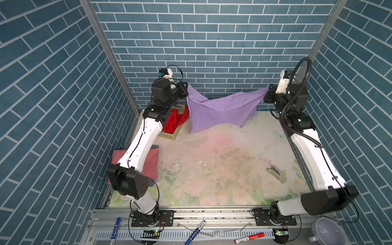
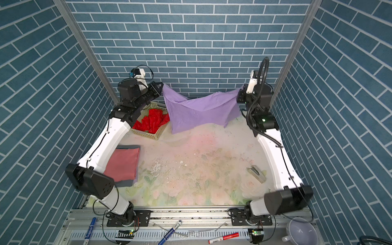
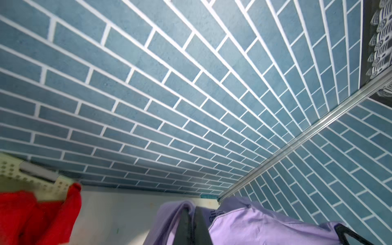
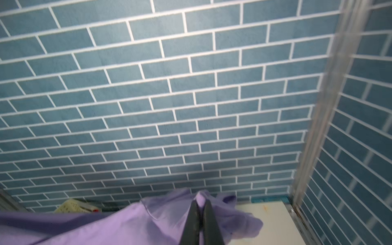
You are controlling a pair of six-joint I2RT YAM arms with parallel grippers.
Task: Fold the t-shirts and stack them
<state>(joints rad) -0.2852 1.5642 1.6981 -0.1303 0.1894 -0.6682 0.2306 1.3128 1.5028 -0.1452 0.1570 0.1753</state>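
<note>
The purple tee (image 1: 220,110) hangs over the back of the worktop (image 1: 222,169) between the left gripper (image 1: 185,89) and right gripper (image 1: 268,93), each clenched on an upper corner; it sags limp and light, so corner holds likely suit it.

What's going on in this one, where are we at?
Both arms hold the lilac t-shirt up near the back wall: left gripper shut on one end, right gripper on the other, cloth sagging between. A salmon-pink t-shirt lies folded on a grey t-shirt at the left of the table. A red t-shirt sits in the basket.
</note>
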